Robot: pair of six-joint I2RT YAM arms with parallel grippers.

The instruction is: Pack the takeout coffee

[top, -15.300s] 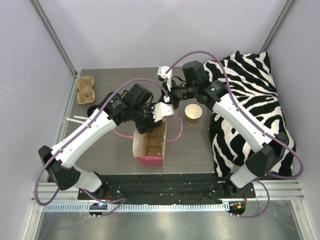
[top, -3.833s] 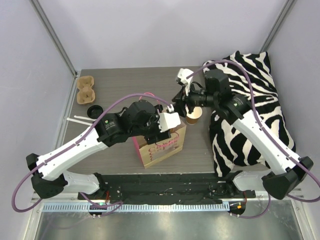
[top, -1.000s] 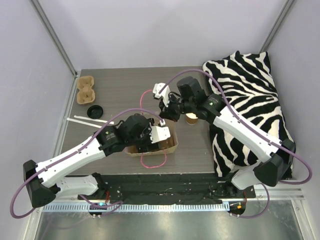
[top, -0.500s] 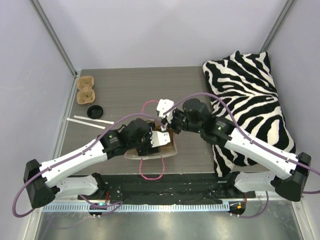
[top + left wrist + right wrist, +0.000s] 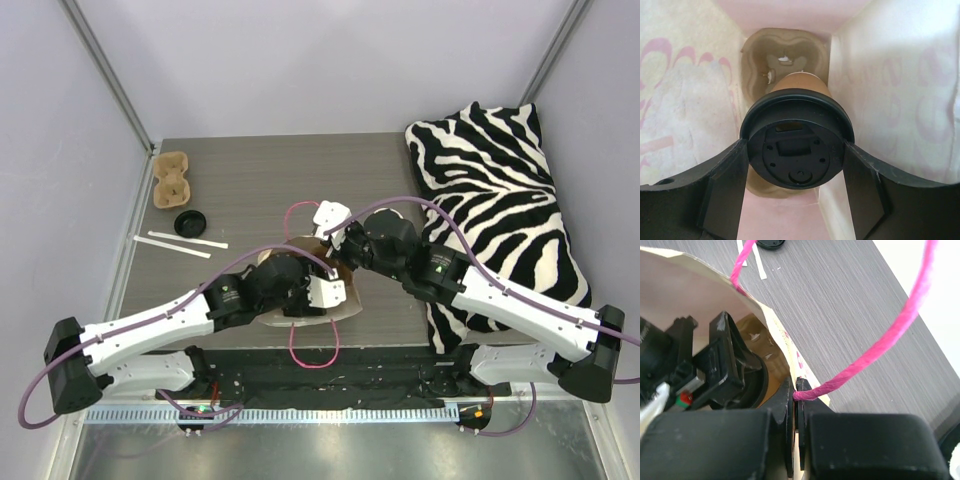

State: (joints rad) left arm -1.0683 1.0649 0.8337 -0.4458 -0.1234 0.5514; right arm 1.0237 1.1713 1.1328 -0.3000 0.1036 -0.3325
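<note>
Paper bag (image 5: 345, 303): sits on the worktop (image 5: 250, 170) near its front edge, between the two arms, with its mouth open toward the overhead camera.
Coffee cup (image 5: 797, 82): inside the bag. It has a brown body and a black lid (image 5: 796, 155), and it is seen end-on from the left wrist.
Cup carrier (image 5: 757, 60): a cardboard tray at the bottom of the bag, directly beyond the cup. Its far well is uncovered. Whether the cup's base is seated in the near well cannot be told.
Left fingers (image 5: 725, 190): reach into the bag and are spread wide, one pressed to each side of the lid, holding the cup.
Right fingers (image 5: 788, 415): closed tight at the bag's rim, pinching the pink handle (image 5: 875, 347), which loops up over the worktop.
Near handle (image 5: 312, 362): a second pink loop, hanging out toward the arm bases.
Spare carrier (image 5: 171, 180): at the far left corner of the worktop, well apart from the bag.
Loose lid (image 5: 188, 221): black, just in front of the spare carrier.
White sticks (image 5: 180, 240): two of them, lying beside the loose lid.
Zebra cushion (image 5: 490, 190): along the right side.
</note>
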